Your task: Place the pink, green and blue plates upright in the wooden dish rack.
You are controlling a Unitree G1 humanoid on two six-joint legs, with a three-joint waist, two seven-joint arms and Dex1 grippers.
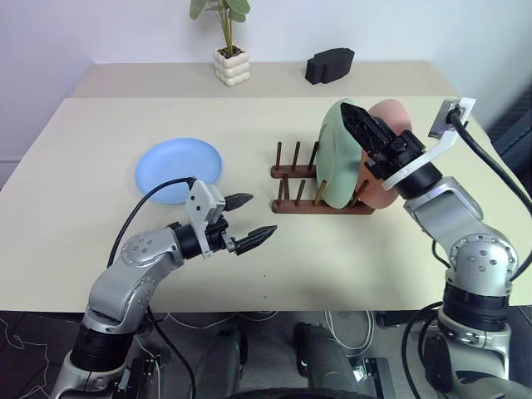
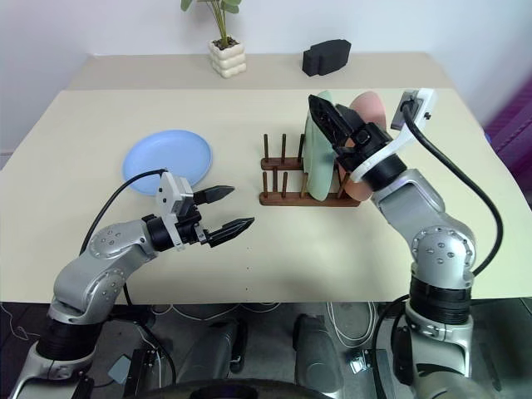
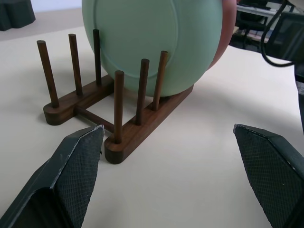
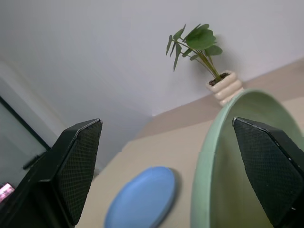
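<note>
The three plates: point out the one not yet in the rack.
The blue plate lies flat on the table; the green plate and pink plate stand upright in the wooden dish rack.

Open table (image 1: 83, 166) surrounds the blue plate (image 1: 178, 169). In the wooden dish rack (image 1: 320, 205), the left pegs stand free. The green plate (image 1: 337, 154) and pink plate (image 1: 387, 116) block its right end.

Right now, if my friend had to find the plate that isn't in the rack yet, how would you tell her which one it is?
Start at the wooden dish rack in the middle of the cream table; the green plate and pink plate stand in it. On the rack's left side, one plate lies flat on the table. That is the blue plate, the only blue one and the only one lying down.
</note>
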